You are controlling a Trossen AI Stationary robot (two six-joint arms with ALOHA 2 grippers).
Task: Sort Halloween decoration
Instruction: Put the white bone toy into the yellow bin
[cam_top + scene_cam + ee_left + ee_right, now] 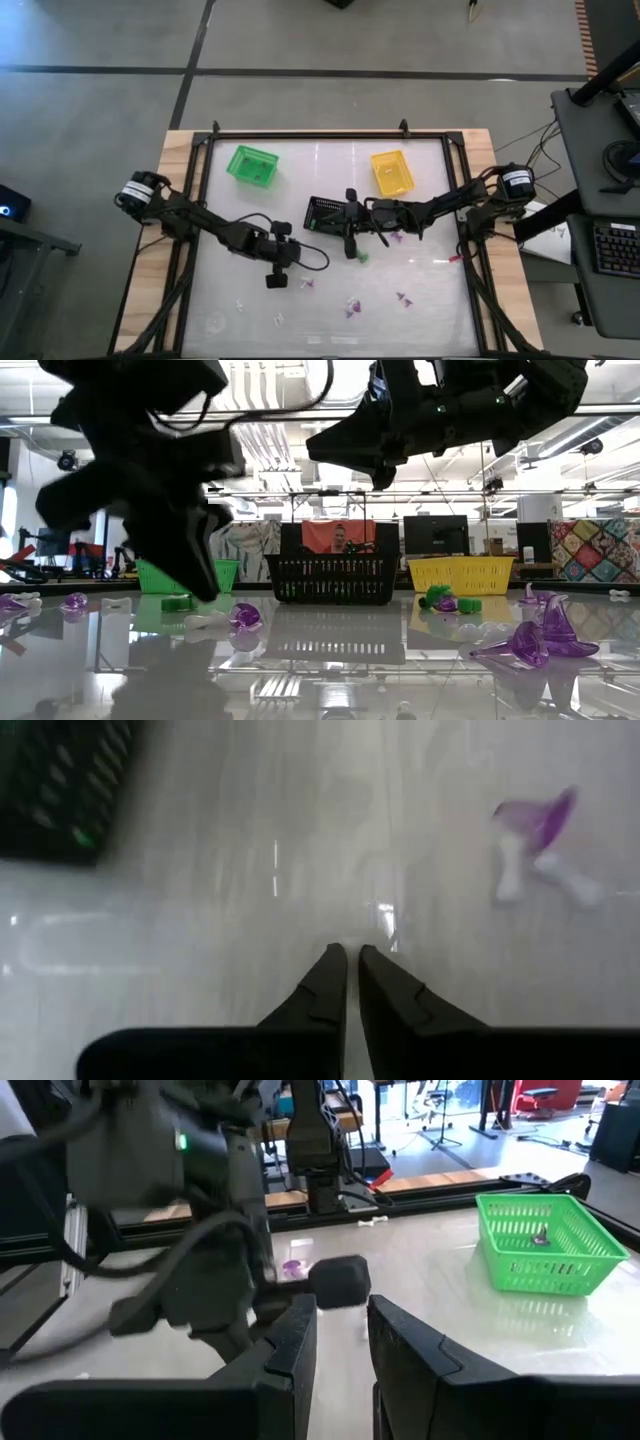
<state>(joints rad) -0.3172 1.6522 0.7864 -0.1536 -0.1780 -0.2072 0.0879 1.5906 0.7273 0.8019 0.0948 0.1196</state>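
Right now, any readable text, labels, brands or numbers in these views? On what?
None can be read.
Green basket, yellow basket, black basket: no labels visible.
Purple trinkets: no print visible.
Keyboard beside the table: keys too small to read.
Room behind, low view: screens and signs too blurred to read.

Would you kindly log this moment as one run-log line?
left gripper: shut, empty, above table | right gripper: parted, above black basket | purple trinket: on table

green basket (251,165), yellow basket (391,172), black basket (326,214), glossy table (430,310)
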